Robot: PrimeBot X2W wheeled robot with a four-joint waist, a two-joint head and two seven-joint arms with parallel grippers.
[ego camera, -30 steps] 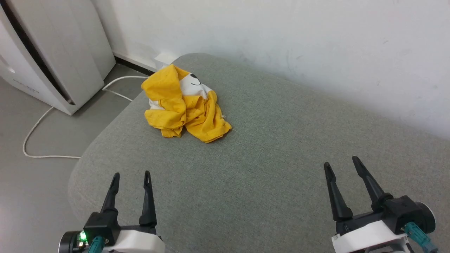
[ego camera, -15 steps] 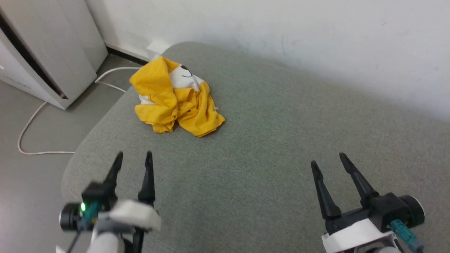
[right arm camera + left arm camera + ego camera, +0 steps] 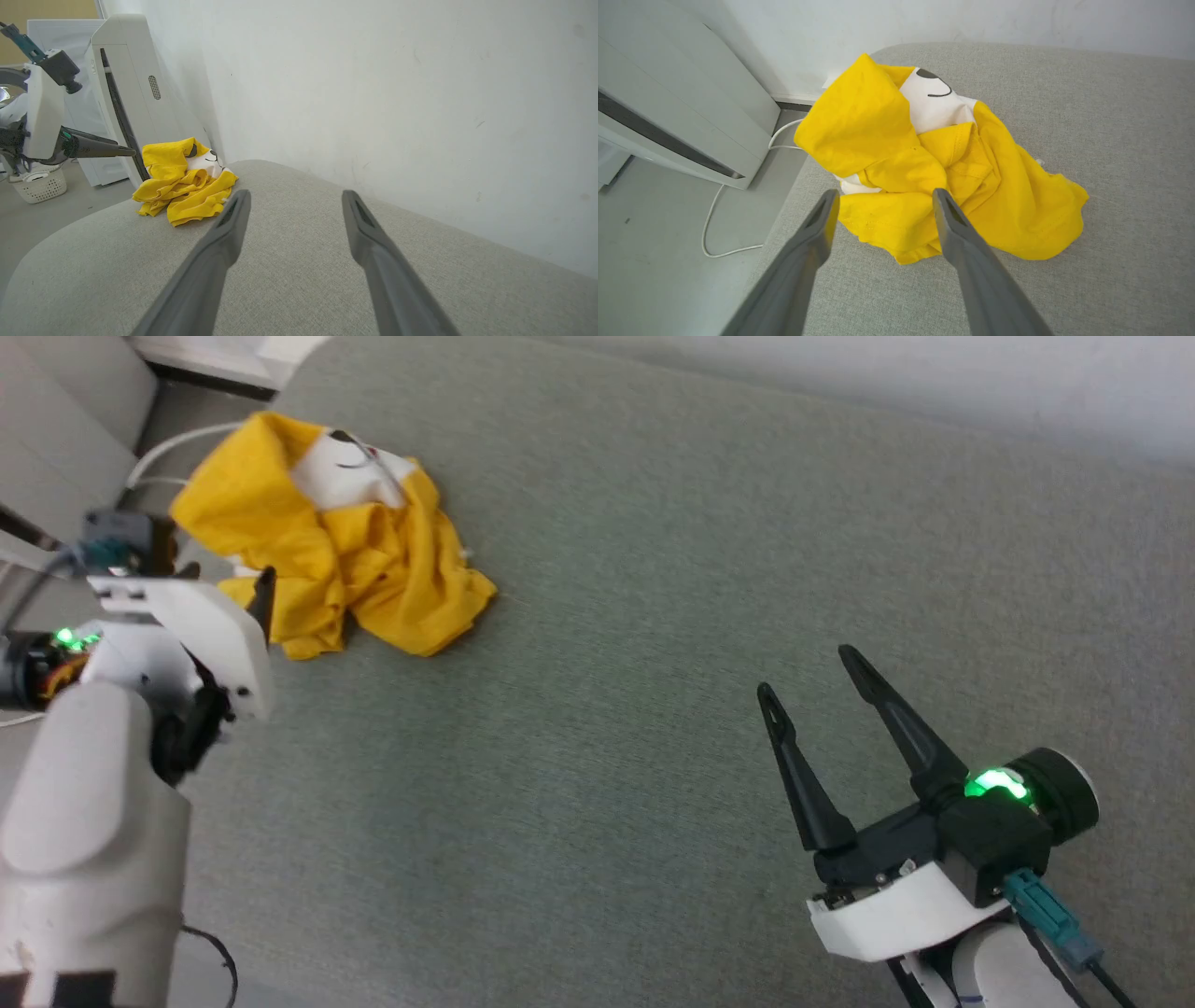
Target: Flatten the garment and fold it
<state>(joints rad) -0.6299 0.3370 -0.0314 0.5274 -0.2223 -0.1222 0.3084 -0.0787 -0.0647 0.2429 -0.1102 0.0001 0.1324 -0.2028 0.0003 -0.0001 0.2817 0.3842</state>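
The garment (image 3: 336, 551) is a crumpled mustard-yellow T-shirt lying in a heap near the far left corner of a grey cushioned surface (image 3: 607, 616). A white patch with black lines shows on its far side. My left gripper (image 3: 886, 196) hovers open just before the garment (image 3: 859, 116), its fingers straddling the near yellow folds without holding them. In the head view the left gripper (image 3: 257, 602) is mostly hidden behind its white wrist. My right gripper (image 3: 805, 672) stands open and empty over bare cushion, far right of the garment (image 3: 182, 186).
A white appliance (image 3: 668, 107) stands on the floor left of the cushion, with a white cable (image 3: 710, 224) trailing beside it. A white basket (image 3: 39, 184) sits on the floor further off. A white wall (image 3: 373, 93) runs along the cushion's far edge.
The head camera has tilted down and shifted. My left arm has lowered slightly and reached forward to the garment's near edge. The right gripper stays open in much the same place.
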